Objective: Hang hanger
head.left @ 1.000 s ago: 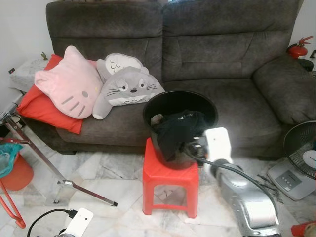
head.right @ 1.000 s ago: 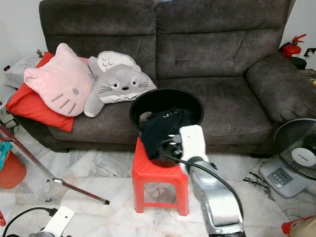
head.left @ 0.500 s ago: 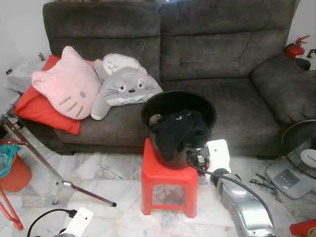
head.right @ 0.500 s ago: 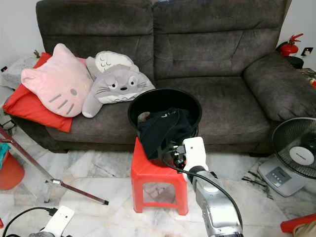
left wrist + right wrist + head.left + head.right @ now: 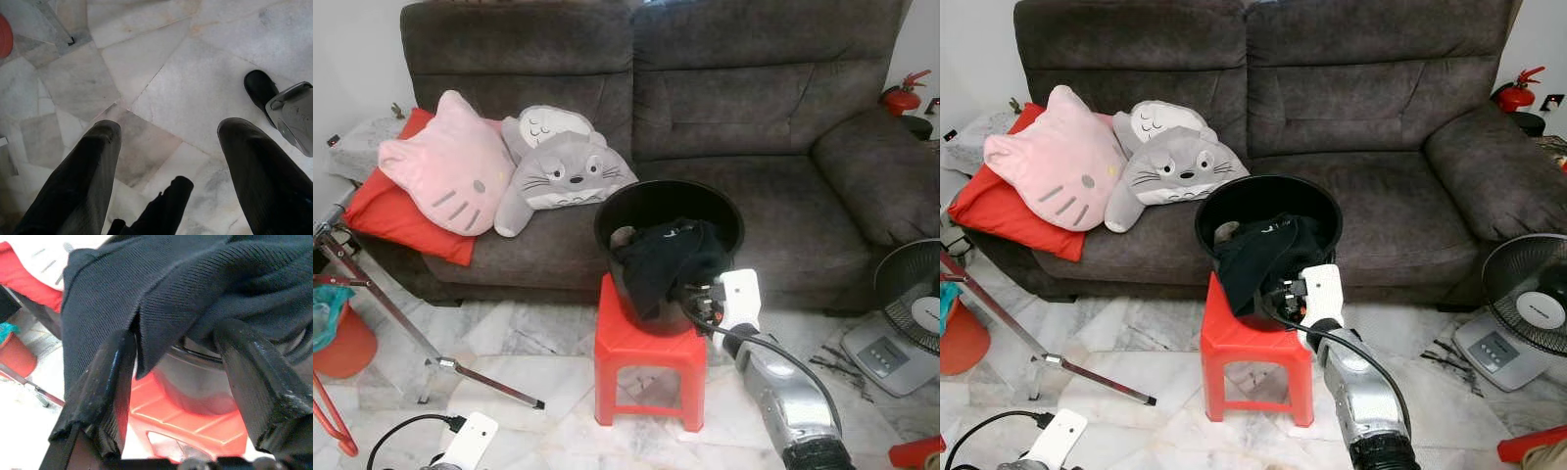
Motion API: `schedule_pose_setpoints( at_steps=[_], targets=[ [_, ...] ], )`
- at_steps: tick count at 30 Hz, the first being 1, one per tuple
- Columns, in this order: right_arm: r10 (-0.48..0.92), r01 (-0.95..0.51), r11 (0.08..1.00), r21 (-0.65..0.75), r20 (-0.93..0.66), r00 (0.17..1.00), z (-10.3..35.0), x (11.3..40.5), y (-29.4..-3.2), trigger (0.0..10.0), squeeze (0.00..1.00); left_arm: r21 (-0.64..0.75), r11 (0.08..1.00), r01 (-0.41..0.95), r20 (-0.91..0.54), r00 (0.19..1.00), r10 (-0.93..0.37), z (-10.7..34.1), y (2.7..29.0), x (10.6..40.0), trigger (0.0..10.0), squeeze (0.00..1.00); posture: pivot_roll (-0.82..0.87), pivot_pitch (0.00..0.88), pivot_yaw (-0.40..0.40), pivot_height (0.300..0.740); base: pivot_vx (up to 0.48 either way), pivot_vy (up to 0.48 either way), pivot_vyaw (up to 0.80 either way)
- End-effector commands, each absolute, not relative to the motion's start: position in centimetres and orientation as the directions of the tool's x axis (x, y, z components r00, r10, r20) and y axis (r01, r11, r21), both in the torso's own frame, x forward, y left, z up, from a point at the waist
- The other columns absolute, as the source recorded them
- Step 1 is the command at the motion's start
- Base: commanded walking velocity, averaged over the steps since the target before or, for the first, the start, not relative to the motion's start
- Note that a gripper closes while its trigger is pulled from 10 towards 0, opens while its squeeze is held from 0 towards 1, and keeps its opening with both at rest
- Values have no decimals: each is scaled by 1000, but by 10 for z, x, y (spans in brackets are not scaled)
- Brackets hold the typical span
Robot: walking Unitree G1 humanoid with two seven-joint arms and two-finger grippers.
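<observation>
I see my right gripper (image 5: 171,382) with jaws apart, the black garment's (image 5: 1258,250) hem hanging between them. The garment drapes over the near rim of the black bucket (image 5: 1234,201), which stands on a red stool (image 5: 1234,338) before the sofa (image 5: 1381,108). My left gripper (image 5: 168,166) hangs over the marble floor (image 5: 205,73), jaws apart.

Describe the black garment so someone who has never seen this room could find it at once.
In front of the dark grey sofa stands a red plastic stool carrying a black bucket. The black garment spills over the bucket's front rim, the only dark cloth there, with the right gripper open at its hanging edge.
</observation>
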State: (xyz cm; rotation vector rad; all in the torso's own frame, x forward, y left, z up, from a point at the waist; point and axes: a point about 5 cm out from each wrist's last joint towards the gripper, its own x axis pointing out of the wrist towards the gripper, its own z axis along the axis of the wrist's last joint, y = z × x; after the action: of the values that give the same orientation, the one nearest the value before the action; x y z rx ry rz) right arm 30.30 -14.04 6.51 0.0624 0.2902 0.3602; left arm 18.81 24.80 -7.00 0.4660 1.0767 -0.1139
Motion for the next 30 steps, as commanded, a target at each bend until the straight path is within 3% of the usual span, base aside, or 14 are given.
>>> schedule_pose_setpoints(
  at_steps=[1, 13, 30],
  targets=[
    [385, -365, 923, 124, -259, 886, 65, 304, -137, 10000, 0, 318, 897, 307, -872, 466, 149, -71, 252, 184, 10000, 0, -194, 0, 64, 740, 0, 0, 0],
    [413, -387, 910, 147, -271, 870, 53, 306, -139, 10000, 0, 318, 894, 315, -873, 465, 146, -71, 252, 184, 10000, 0, -197, 0, 69, 740, 0, 0, 0],
    [316, -308, 949, 69, -201, 927, 69, 329, -151, 10000, 0, 314, 897, 312, -872, 469, 142, -72, 248, 185, 10000, 0, -195, 0, 60, 740, 0, 0, 0]
  ],
)
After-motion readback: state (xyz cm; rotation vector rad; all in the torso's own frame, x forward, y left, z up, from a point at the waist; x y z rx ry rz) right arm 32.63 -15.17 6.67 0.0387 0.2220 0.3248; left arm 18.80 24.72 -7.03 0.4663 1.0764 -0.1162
